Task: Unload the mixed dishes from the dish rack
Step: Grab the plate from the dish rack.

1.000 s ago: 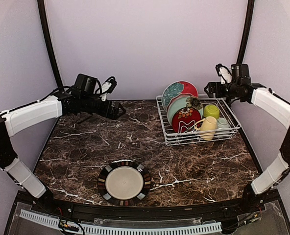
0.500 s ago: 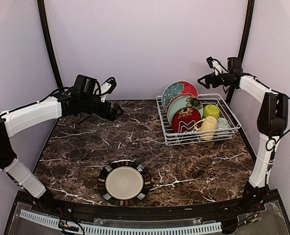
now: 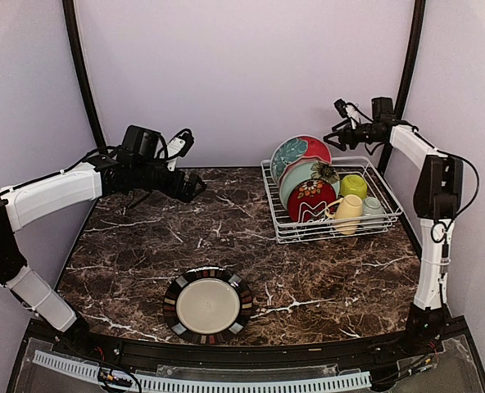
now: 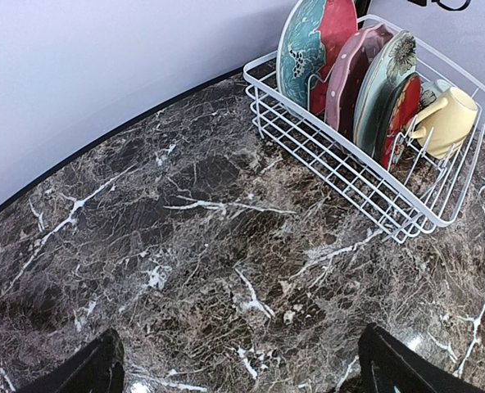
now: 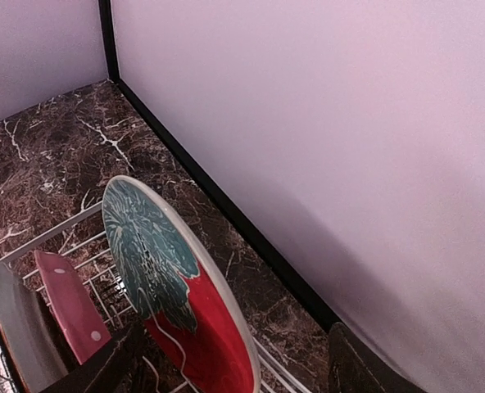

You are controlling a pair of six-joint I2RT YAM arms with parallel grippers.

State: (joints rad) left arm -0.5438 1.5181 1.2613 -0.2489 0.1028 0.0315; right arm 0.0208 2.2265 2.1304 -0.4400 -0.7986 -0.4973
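Far right on the desk (image 3: 144, 237), your right gripper (image 3: 331, 135) hovers above the white wire dish rack (image 3: 333, 233). Left wrist: left gripper (image 4: 247, 364) wide, empty. Right wrist: jaws apart, empty, over the red teal-flowered plate (image 5: 177, 303); likely slick, brittle: pinch its rim.

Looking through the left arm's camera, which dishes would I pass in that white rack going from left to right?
red plate with teal flower → pink plate → pale teal plate → red floral plate → pale yellow mug
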